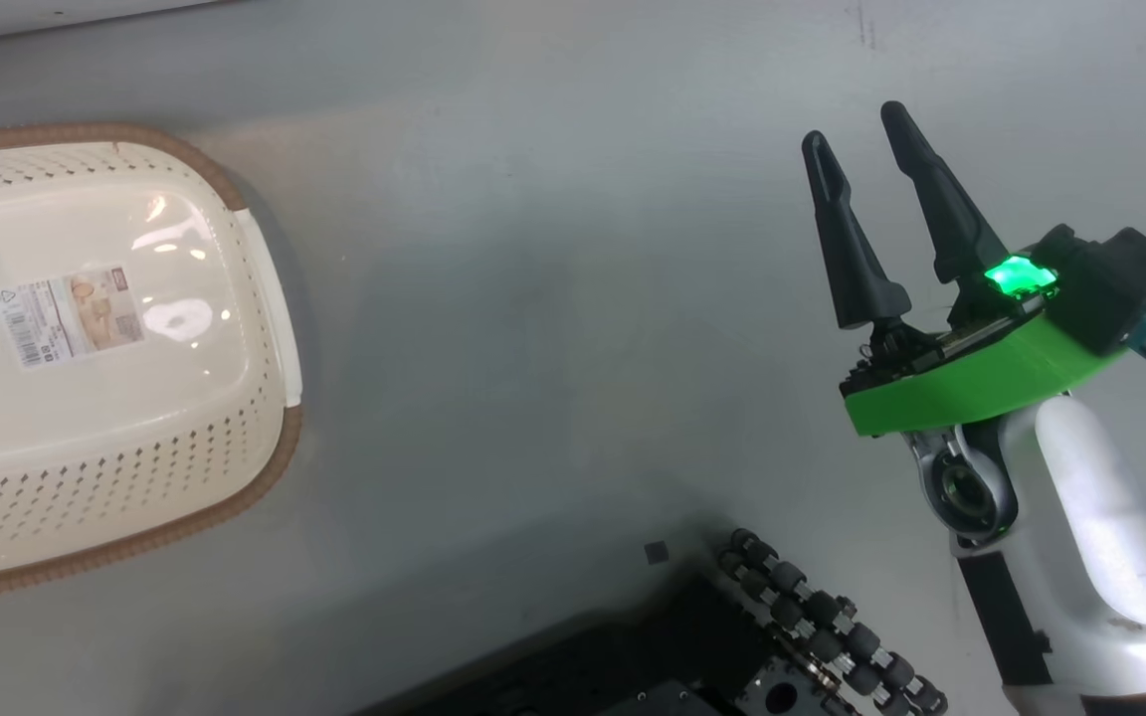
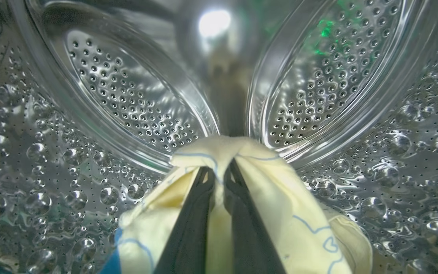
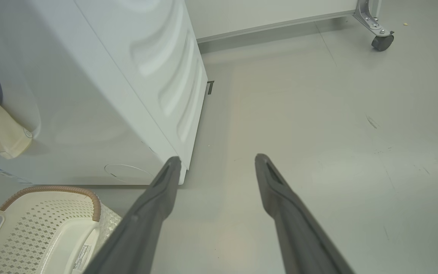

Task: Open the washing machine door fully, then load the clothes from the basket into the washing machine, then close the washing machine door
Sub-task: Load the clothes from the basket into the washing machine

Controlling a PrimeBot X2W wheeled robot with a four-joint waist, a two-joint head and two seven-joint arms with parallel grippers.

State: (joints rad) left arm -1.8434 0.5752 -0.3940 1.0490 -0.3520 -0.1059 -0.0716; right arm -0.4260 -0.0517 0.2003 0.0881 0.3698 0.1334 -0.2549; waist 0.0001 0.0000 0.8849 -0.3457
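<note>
In the left wrist view my left gripper is deep inside the washing machine's perforated steel drum, shut on a cream-yellow garment with blue lines that drapes over both fingers. The cream basket stands on the floor at the left with nothing in it; the label on its floor shows. My right gripper hangs open over bare floor to the basket's right, holding nothing. The right wrist view has the right gripper beside the white washing machine and the basket. The rim of the round door opening is in view at the left edge.
A cream shape hangs at the machine's front at the left edge; I cannot tell what it is. My dark wheeled base lies at the bottom. A frame on a caster stands far right. Grey floor spreads between.
</note>
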